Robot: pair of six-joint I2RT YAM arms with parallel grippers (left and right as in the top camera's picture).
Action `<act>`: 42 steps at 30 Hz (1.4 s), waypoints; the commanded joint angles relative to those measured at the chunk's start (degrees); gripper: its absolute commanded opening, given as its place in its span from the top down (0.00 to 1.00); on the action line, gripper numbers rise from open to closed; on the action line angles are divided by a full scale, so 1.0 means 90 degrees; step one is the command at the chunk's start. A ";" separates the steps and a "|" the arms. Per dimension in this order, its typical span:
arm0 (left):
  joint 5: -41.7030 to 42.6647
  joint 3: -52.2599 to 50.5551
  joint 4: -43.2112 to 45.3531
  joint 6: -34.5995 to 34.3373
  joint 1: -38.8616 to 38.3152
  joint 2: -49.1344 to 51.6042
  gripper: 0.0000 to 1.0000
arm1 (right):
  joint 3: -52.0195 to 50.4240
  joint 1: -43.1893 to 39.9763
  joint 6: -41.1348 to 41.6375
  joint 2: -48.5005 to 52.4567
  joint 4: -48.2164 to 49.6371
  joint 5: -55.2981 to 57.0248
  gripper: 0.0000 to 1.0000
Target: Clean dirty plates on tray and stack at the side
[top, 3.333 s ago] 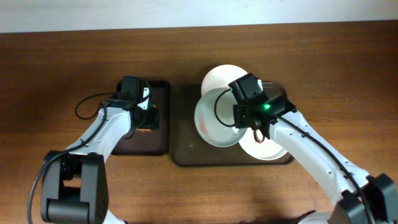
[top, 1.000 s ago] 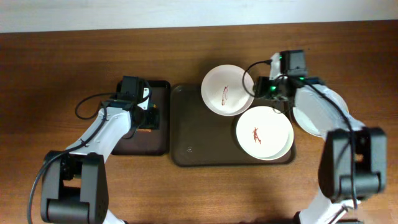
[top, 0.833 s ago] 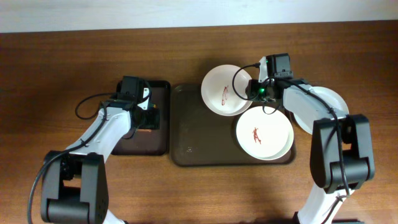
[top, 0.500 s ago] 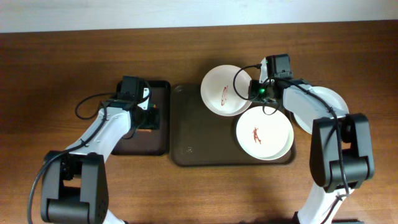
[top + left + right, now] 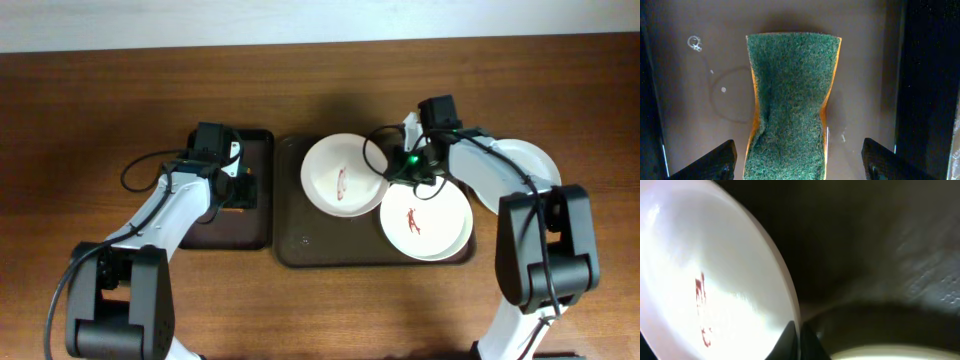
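Note:
Two white plates with red-brown smears lie on the dark brown tray [image 5: 296,248]. My right gripper [image 5: 392,170] is shut on the right rim of the left plate [image 5: 340,187]; in the right wrist view the rim of that plate [image 5: 715,280] runs between the closed fingers of the gripper [image 5: 800,336]. The second smeared plate [image 5: 425,222] lies at the tray's right end. A plain white plate [image 5: 525,160] sits on the table right of the tray, partly hidden by my right arm. My left gripper [image 5: 240,185] is open above a green sponge [image 5: 790,100].
A smaller black tray [image 5: 232,232] stands left of the brown tray and holds the sponge [image 5: 236,206]. In the left wrist view my open fingertips [image 5: 705,162] stand well apart on either side of the sponge. The brown tray's near left corner is bare.
My right gripper set a plate down right of the tray, came back to the far plate's rim, closed on it and pulled it left and nearer. The left arm has not moved.

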 commanded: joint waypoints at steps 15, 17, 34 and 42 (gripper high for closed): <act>-0.0010 0.0019 0.0690 0.0034 0.0010 -0.0049 0.48 | -0.0024 0.1180 0.0029 -0.0209 -0.0495 0.0901 0.96; -0.0029 0.0019 0.0702 0.0034 0.0010 0.0000 0.49 | -0.0024 0.1180 0.0029 -0.0209 -0.0495 0.0901 0.96; -0.0027 0.0041 0.0789 0.0034 0.0010 0.0384 1.00 | -0.0024 0.1180 0.0029 -0.0209 -0.0495 0.0901 0.96; -0.0027 0.0051 0.0874 0.0034 0.0022 -0.1273 1.00 | -0.0024 0.1180 0.0027 -0.0209 -0.0493 0.1005 0.96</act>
